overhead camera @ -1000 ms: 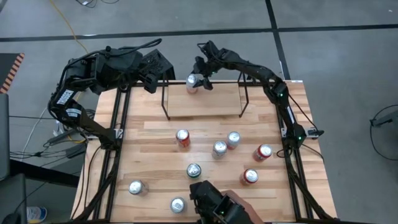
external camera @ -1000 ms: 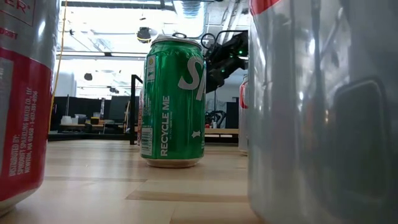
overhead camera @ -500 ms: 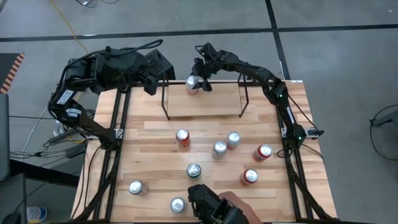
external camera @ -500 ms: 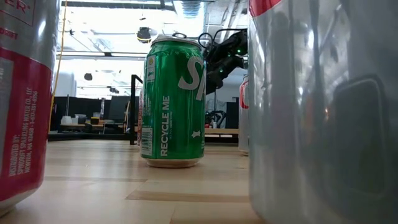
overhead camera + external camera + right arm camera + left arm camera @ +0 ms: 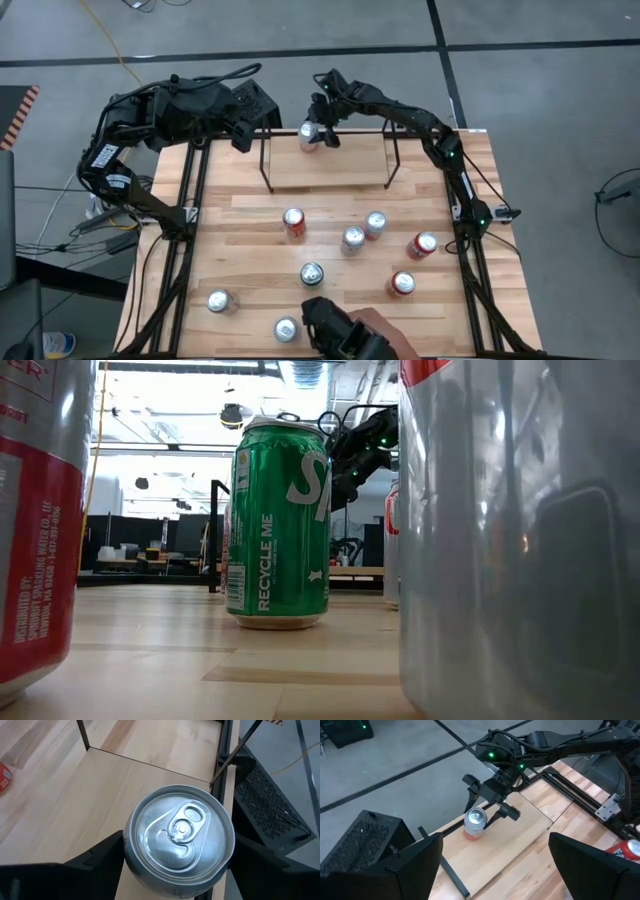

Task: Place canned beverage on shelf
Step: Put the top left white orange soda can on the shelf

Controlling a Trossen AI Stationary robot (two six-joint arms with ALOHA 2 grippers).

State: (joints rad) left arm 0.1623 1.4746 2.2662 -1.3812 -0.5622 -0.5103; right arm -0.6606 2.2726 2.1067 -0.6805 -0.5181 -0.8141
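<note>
Right claw (image 5: 321, 128) spread wide, fingers either side of the can (image 5: 311, 133), upright below it on the shelf (image 5: 330, 165). Left claw (image 5: 240, 120) open, beside the shelf, idle.

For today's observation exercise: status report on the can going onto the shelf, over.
Right gripper open, straddling the can upright on the shelf. Left gripper open, waiting high beside the shelf's left end. Nothing in the way.

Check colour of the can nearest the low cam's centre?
Green can, white lettering; low view shows it best.
</note>
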